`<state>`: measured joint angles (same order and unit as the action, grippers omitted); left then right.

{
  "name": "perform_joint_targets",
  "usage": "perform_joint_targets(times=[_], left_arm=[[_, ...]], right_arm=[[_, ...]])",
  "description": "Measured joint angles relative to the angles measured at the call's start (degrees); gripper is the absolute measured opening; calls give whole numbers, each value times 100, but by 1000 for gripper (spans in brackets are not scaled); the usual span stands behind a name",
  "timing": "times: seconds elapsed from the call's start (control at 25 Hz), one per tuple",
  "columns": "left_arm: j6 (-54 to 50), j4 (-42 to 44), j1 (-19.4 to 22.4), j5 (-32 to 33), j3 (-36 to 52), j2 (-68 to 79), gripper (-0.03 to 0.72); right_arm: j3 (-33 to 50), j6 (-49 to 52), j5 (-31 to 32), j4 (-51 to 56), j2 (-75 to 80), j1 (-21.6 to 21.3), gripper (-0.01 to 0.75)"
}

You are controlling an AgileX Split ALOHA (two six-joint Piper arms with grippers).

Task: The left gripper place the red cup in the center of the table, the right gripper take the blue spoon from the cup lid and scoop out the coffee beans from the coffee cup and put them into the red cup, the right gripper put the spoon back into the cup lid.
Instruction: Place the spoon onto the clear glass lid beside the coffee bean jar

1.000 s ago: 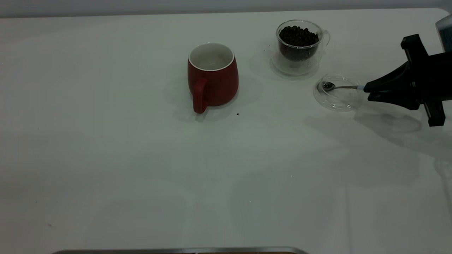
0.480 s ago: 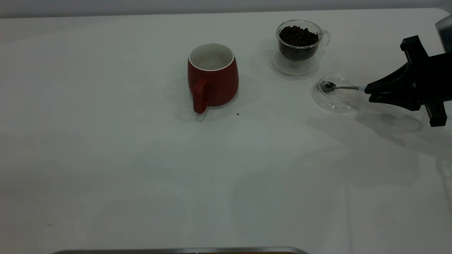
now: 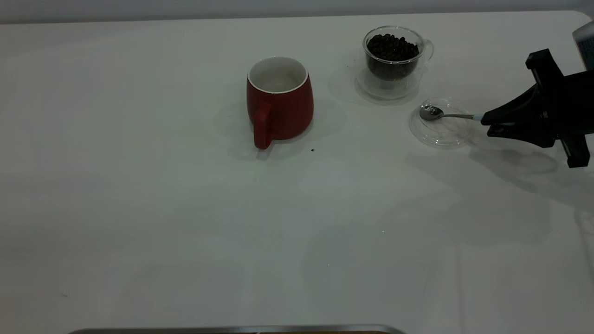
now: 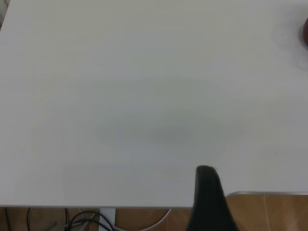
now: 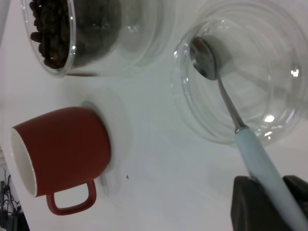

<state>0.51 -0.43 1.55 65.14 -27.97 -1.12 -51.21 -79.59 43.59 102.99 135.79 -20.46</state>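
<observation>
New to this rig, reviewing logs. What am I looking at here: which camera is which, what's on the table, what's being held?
Two robot arms work at a white table. The wide picture comes from a camera outside the rig; the other two come from cameras on each arm's wrist. On the table stand a red cup, a glass coffee cup full of coffee beans, and a clear cup lid. The right gripper is shut on the blue spoon by its handle, the spoon's bowl over the lid. The left wrist view shows mostly bare table and one dark finger.
</observation>
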Motion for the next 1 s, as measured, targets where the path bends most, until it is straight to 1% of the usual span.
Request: perform_joint_targets(times=[0.48, 0.84, 1.0], left_arm=[[-12, 0, 0, 0, 0, 0, 577], [-12, 0, 0, 0, 0, 0, 577], [-12, 0, 0, 0, 0, 0, 577]], right_arm=[[0, 23, -419, 0, 0, 0, 260], [0, 42, -223, 0, 5, 0, 286], [0, 42, -152, 0, 5, 0, 341]])
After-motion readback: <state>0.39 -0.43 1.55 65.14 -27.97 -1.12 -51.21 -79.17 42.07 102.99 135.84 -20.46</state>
